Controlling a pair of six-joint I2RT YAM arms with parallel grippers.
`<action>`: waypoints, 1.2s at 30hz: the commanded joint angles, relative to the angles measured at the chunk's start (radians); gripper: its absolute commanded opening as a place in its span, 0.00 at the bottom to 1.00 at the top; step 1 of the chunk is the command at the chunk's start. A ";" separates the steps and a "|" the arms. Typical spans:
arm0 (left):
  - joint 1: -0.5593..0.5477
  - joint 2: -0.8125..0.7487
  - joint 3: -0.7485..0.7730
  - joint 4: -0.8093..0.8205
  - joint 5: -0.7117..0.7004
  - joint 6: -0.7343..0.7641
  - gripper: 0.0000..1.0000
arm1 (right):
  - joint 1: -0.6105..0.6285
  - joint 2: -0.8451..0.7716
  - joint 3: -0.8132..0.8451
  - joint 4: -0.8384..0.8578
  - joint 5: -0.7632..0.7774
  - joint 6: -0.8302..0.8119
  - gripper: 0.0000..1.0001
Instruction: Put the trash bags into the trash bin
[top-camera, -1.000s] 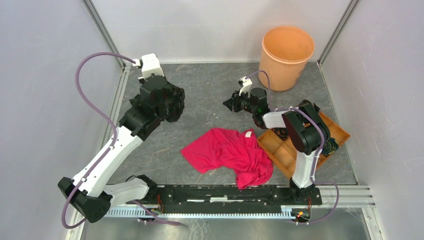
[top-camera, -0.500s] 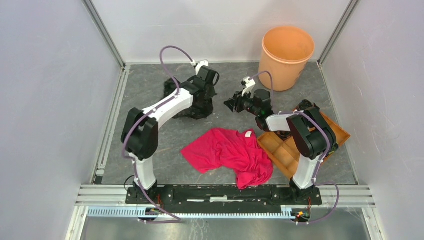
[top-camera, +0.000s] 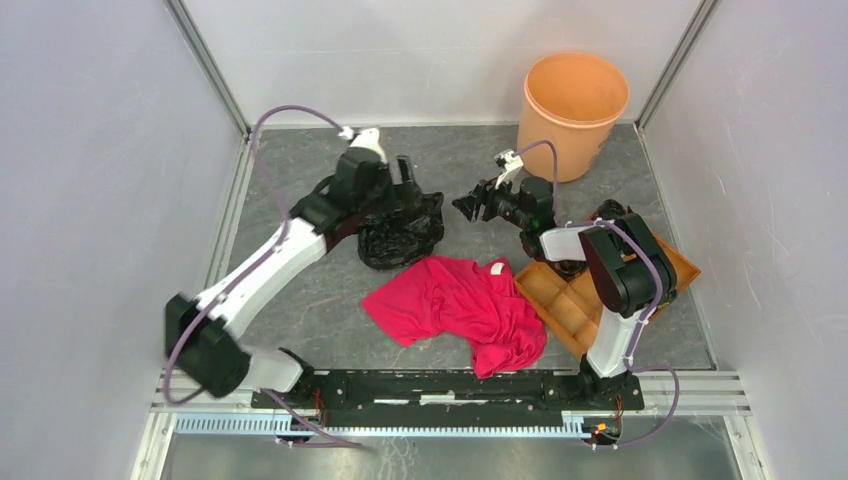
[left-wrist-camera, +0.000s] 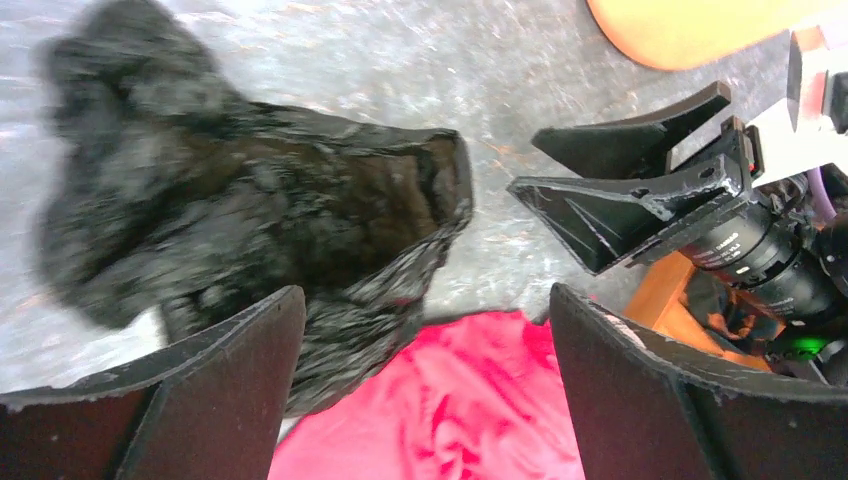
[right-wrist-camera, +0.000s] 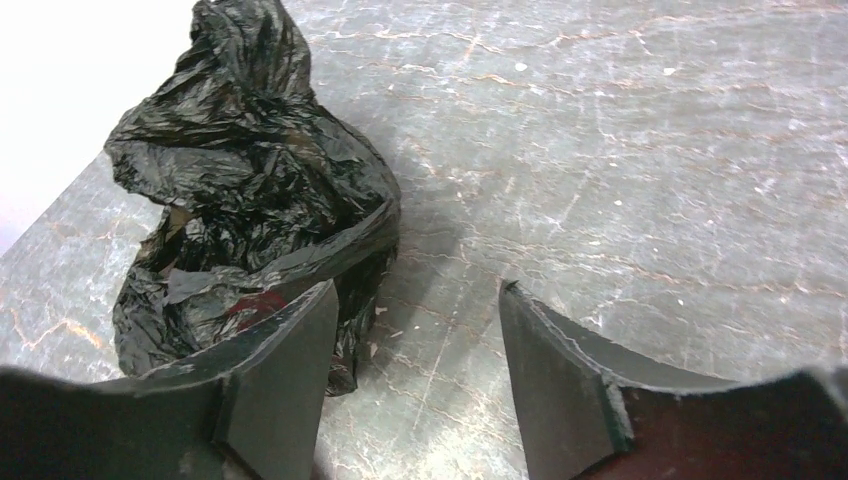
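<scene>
Fingers (left-wrist-camera: 220, 400) of the left gripper (left-wrist-camera: 425, 300) stood apart and empty above the trash bags (top-camera: 402, 226). These lay crumpled on the table (top-camera: 470, 150), nearer the red garment (top-camera: 455, 300) than half a second before. The right gripper (right-wrist-camera: 415, 290), likewise spread, faced them. The trash bin (top-camera: 573, 110) held none, so a regrasp seemed due.
</scene>
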 joint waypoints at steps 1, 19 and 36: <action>0.058 -0.190 -0.094 -0.112 -0.180 0.160 1.00 | 0.033 0.009 0.048 0.033 -0.031 0.012 0.72; 0.547 0.078 -0.120 0.003 0.383 -0.016 0.99 | 0.265 0.026 0.243 -0.452 0.608 -0.009 0.75; 0.570 0.055 -0.094 0.108 0.457 -0.019 0.02 | 0.206 0.043 0.450 -0.535 0.393 -0.204 0.00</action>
